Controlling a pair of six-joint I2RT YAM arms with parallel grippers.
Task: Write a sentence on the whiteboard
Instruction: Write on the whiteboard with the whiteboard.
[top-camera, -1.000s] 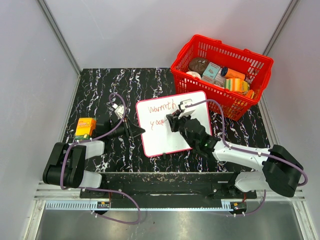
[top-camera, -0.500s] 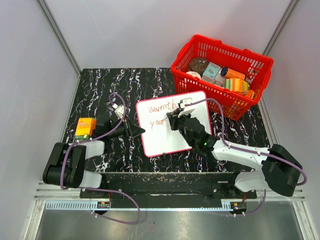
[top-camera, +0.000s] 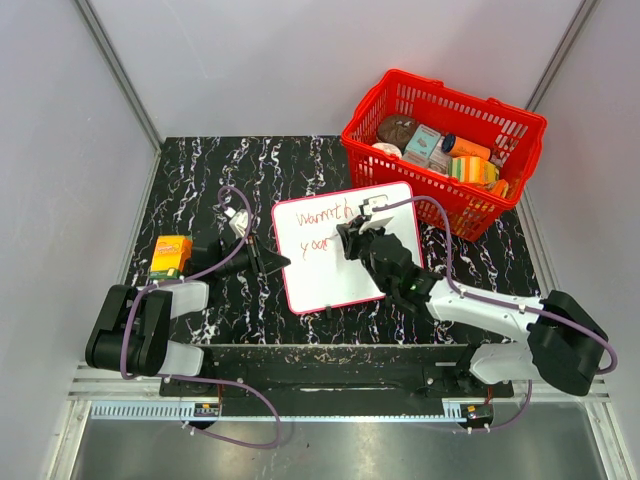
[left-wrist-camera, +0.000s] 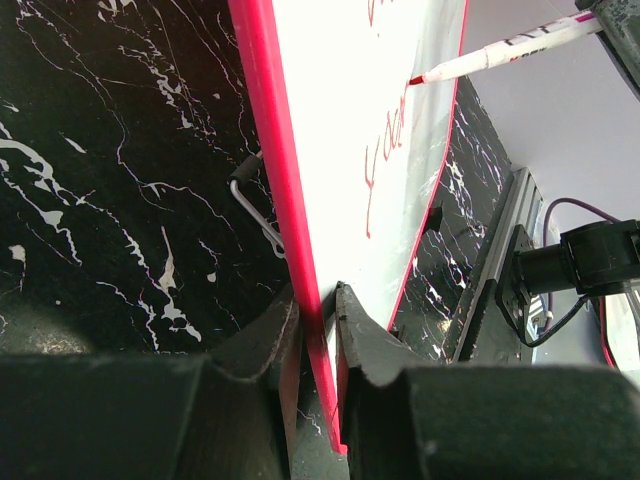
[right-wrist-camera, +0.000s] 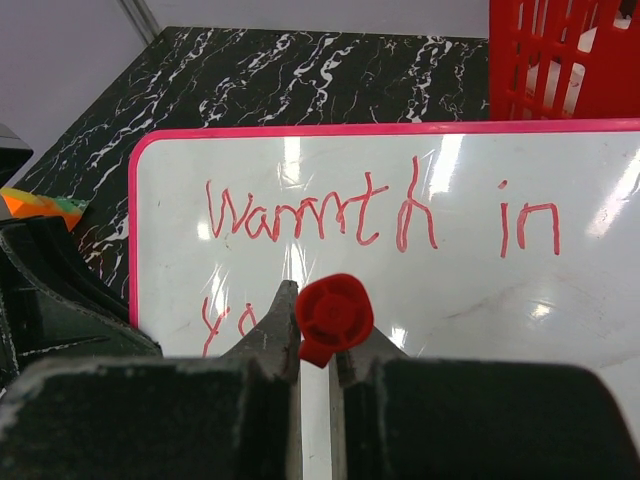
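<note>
The whiteboard (top-camera: 330, 270) with a thin red frame stands tilted at the table's middle. My left gripper (top-camera: 278, 261) is shut on its left edge; the left wrist view shows the red frame (left-wrist-camera: 290, 200) pinched between the fingers. My right gripper (top-camera: 348, 240) is shut on a red marker (right-wrist-camera: 334, 318), its red end cap facing the right wrist camera. The marker's tip (left-wrist-camera: 418, 79) is at the board's face. The sentence (right-wrist-camera: 370, 215) in red reads "warmth in", with "you" (right-wrist-camera: 228, 318) begun on the second line, partly hidden by my fingers.
A red basket (top-camera: 445, 150) holding several grocery items stands at the back right, close behind the board. A small orange and green box (top-camera: 171, 255) lies at the left. The board's wire stand (left-wrist-camera: 255, 205) rests on the black marbled table (top-camera: 230, 170).
My right gripper has shifted slightly right and up along the board with the marker, and the second line has grown a little. The left gripper and board have not moved.
</note>
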